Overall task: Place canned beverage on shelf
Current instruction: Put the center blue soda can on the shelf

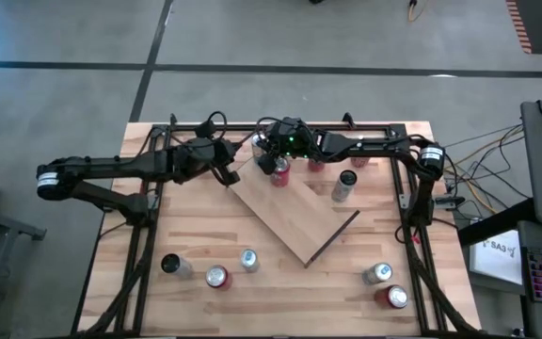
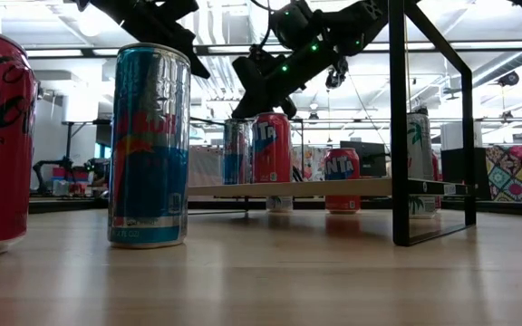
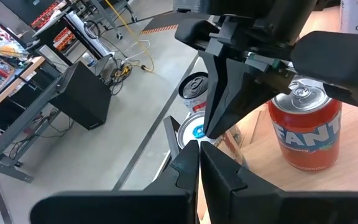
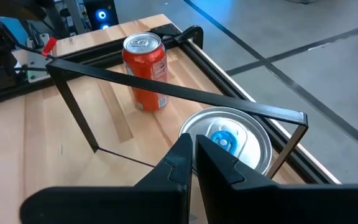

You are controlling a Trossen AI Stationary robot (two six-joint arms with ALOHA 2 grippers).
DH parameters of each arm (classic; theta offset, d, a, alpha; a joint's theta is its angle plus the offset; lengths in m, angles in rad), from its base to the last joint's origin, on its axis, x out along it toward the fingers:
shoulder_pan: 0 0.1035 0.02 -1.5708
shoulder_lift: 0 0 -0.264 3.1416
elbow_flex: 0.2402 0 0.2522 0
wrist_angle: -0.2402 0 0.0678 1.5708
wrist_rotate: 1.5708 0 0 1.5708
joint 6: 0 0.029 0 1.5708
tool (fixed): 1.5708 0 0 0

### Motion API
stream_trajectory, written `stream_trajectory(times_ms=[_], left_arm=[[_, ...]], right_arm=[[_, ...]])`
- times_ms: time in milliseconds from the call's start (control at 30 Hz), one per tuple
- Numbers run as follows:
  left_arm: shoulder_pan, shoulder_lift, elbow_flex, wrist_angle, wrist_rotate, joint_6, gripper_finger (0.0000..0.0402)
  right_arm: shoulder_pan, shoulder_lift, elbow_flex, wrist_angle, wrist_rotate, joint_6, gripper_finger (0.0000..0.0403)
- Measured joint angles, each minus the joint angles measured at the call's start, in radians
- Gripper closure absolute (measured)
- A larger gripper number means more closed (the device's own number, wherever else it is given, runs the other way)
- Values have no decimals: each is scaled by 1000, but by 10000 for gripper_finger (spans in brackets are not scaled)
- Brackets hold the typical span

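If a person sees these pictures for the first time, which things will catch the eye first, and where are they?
First the two dark arms meeting at the table's far edge, the left gripper and right gripper both shut, close together above the shelf's far corner. Next the shelf, a light-wood board lying diagonally mid-table with a red can standing on its far end. Loose cans stand along the near edge, such as a red-topped can.

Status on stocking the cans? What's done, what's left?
Done: a red can and a blue-silver can look to stand on the shelf. In hand: nothing. The right gripper, shut, sits over the blue-silver can's top, with the left gripper shut beside it. Left: five front cans, plus back cans.
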Motion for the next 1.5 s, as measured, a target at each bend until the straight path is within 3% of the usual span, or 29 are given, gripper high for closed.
stream_trajectory(times_ms=[1500], left_arm=[[0, 0, 0, -6, 0, 0, 402]], right_arm=[[-44, -4, 33, -62, 10, -12, 390]])
